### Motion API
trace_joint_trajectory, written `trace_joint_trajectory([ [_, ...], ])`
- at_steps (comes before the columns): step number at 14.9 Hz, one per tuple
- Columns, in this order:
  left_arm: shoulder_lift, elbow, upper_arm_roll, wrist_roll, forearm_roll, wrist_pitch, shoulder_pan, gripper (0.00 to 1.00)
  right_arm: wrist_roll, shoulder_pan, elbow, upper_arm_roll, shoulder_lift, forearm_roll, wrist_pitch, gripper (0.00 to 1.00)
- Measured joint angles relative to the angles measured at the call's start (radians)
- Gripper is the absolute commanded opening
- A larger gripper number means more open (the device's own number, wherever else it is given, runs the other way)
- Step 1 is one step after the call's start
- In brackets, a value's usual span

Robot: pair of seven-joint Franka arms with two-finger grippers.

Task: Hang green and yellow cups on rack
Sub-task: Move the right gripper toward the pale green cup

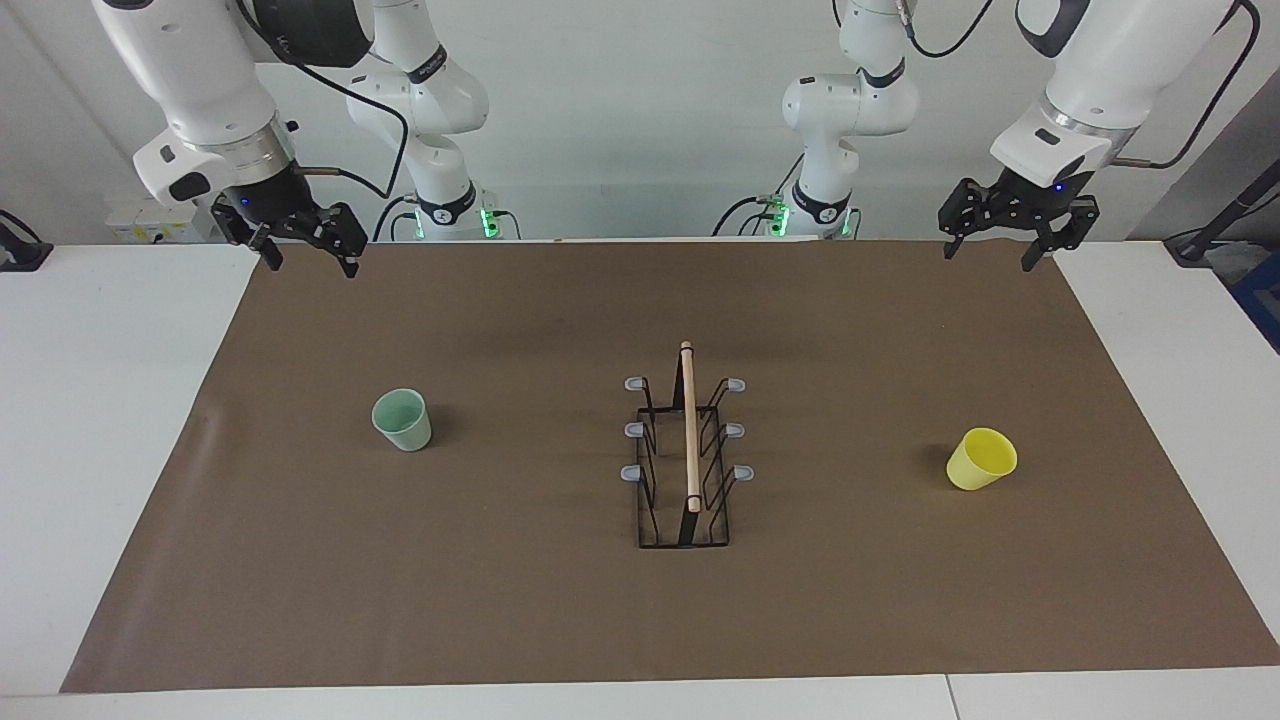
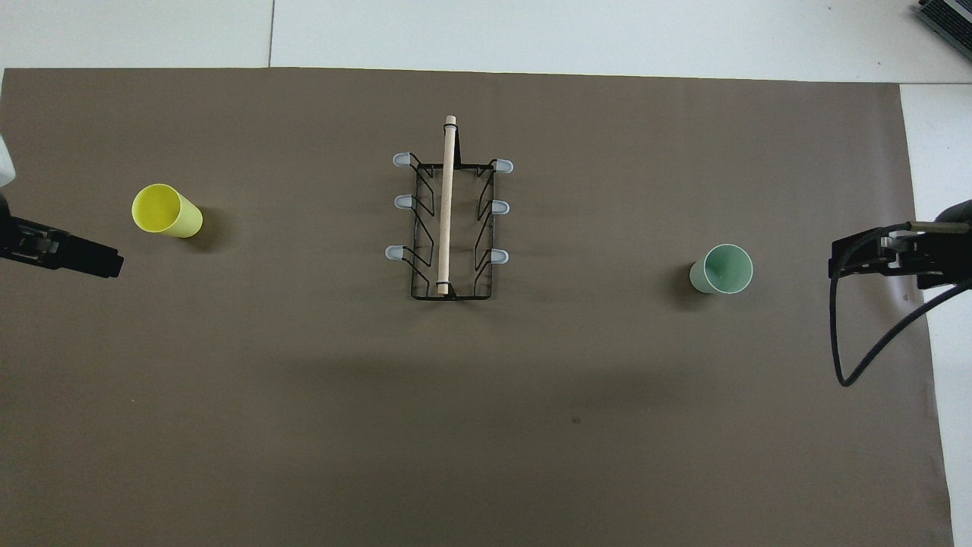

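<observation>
Item 1, rack (image 1: pixel 686 452): black wire stand with a pale wooden rod on top and six grey-tipped pegs, three on each flank. It stands upright in the middle of the brown mat (image 1: pixel 560 600) that covers the counter (image 1: pixel 100 400). We find every peg bare.

Item 2, green cup (image 1: pixel 402 420): upright, mouth up, on the mat toward the right arm's end, well apart from the rack.

Item 3, yellow cup (image 1: pixel 981 459): on the mat toward the left arm's end, well apart from the rack. It stands upright with its mouth up.

Item 4, right pincer (image 1: pixel 308 246): raised over the mat's edge at the robots' end, jaws spread, holding nothing.

Item 5, left pincer (image 1: pixel 994 244): raised over the mat at its own end, jaws spread, empty.

Status, as we judge it: nothing hung yet; we stand at the opening step, the reach for a cup. Each cup lies on the side of its nearer arm. The next move calls for a pincer to descend on a cup, pinch its wall at the rim, then turn it mouth-down so it slips over a peg.
</observation>
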Motion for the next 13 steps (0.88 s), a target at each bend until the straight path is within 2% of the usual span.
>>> trace_joint_trajectory([
  [7,0.0,0.001,0.018,0.0,0.0,-0.013,-0.001,1.0,0.012,0.007,0.0,0.015,-0.002,0.008,-0.004,1.0],
  [10,0.0,0.001,0.018,0.0,0.0,-0.017,-0.001,1.0,0.018,0.006,-0.001,0.014,-0.009,0.101,-0.028,1.0],
  [13,0.0,0.001,0.019,0.0,0.0,-0.02,-0.001,1.0,0.02,0.005,-0.029,0.01,-0.019,0.121,-0.045,1.0],
])
